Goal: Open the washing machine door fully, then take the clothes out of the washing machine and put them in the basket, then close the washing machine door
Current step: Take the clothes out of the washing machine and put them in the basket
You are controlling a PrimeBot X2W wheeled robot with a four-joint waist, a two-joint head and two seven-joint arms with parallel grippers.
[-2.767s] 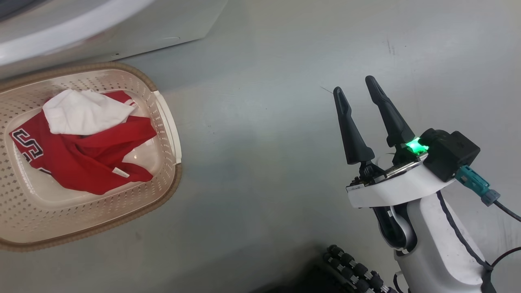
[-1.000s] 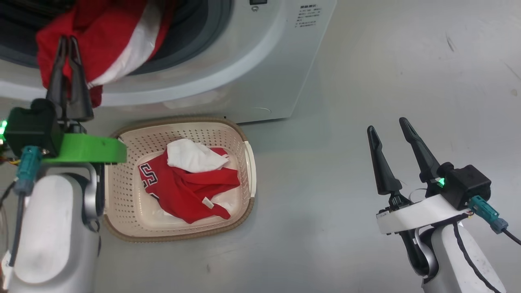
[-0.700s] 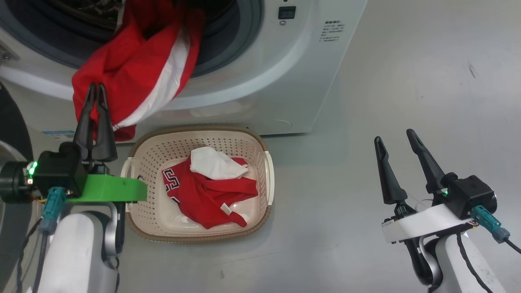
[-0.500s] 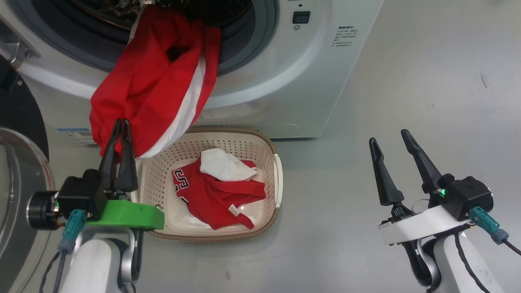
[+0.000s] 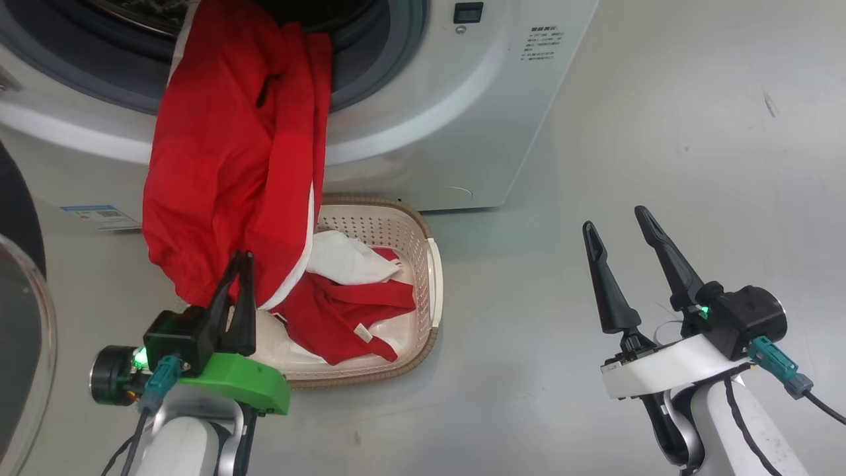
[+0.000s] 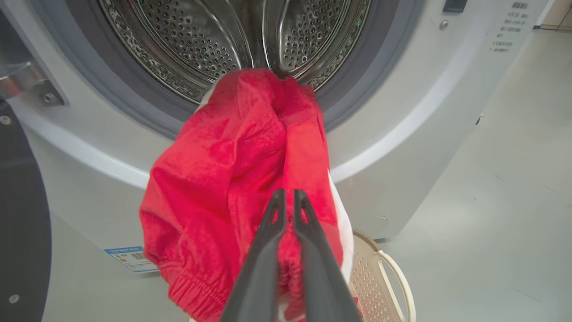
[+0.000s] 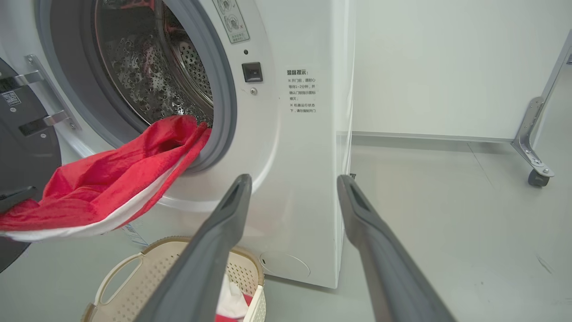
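In the head view, the washing machine (image 5: 429,112) takes up the 10-to-1 o'clock part, with its mouth open. A long red garment with a white stripe (image 5: 218,165) hangs out of the mouth toward 7 o'clock. It covers the far-left part of the basket (image 5: 396,228), which stands on the floor (image 5: 628,119) just in front of the machine. A heap of red and white clothes (image 5: 350,301) lies in the basket. The left pincer (image 5: 240,259), at 7 o'clock, has its jaws pressed together on the garment's lower end. The right pincer (image 5: 613,219), at 4 o'clock, is spread wide over bare floor and holds nothing. The door (image 5: 23,357) shows at 9 o'clock, swung open.

In the left wrist view, the left pincer (image 6: 288,193) rises from 6 o'clock with its jaws almost touching and red cloth bunched around them. The garment (image 6: 232,170) runs up toward 12 o'clock, over the grey ring into the steel drum (image 6: 201,36). The basket (image 6: 389,277) is at 5 o'clock, the door (image 6: 18,214) at 9 o'clock, and a blue label (image 6: 129,257) at 7 o'clock.

In the right wrist view, the right pincer (image 7: 293,179) is gaping and empty, pointing at the washing machine (image 7: 308,170). The garment (image 7: 111,179) stretches from the mouth toward 9 o'clock. The basket (image 7: 152,273) sits at 7 o'clock and the door (image 7: 22,147) at 9 o'clock.
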